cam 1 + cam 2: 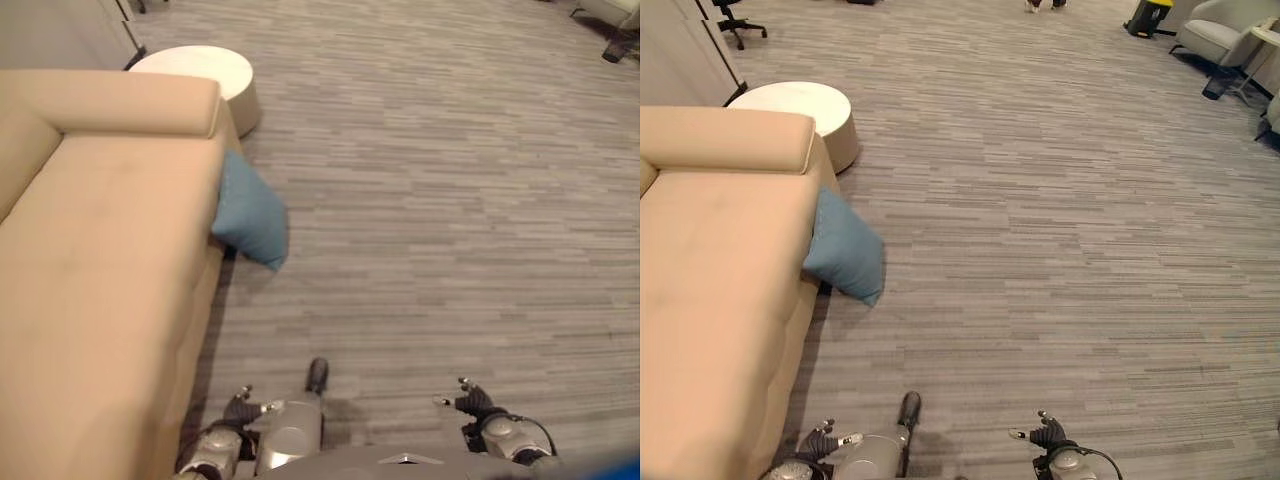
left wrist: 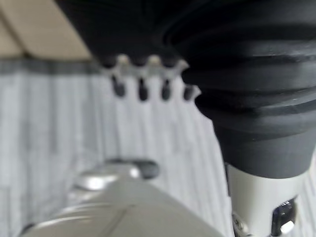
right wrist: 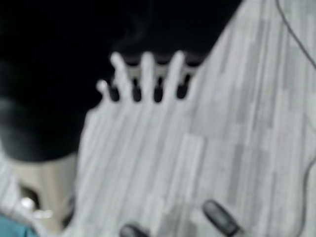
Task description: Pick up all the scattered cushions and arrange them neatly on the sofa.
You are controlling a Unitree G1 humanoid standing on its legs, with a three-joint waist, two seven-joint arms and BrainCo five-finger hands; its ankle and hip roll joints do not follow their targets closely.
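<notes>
One blue square fabric cushion (image 1: 250,218) is seen, propped on the grey wood-grain floor (image 1: 450,200) and leaning against the front edge of the long beige upholstered sofa (image 1: 100,260). It lies well ahead of the left hand (image 1: 240,404) and further off, ahead and across, from the right hand (image 1: 470,400). Both hands are held low with fingers straight and relaxed, and nothing is held in either. The cushion is judged light, soft and yielding, not fragile, with a cloth cover that should not slip. A hold is best taken on the free outer corner or along the upper edge, where the filling can be pinched between thumb and fingers. One sofa is counted, with a bare seat. One round white low table (image 1: 805,108) stands beyond the sofa's arm.
</notes>
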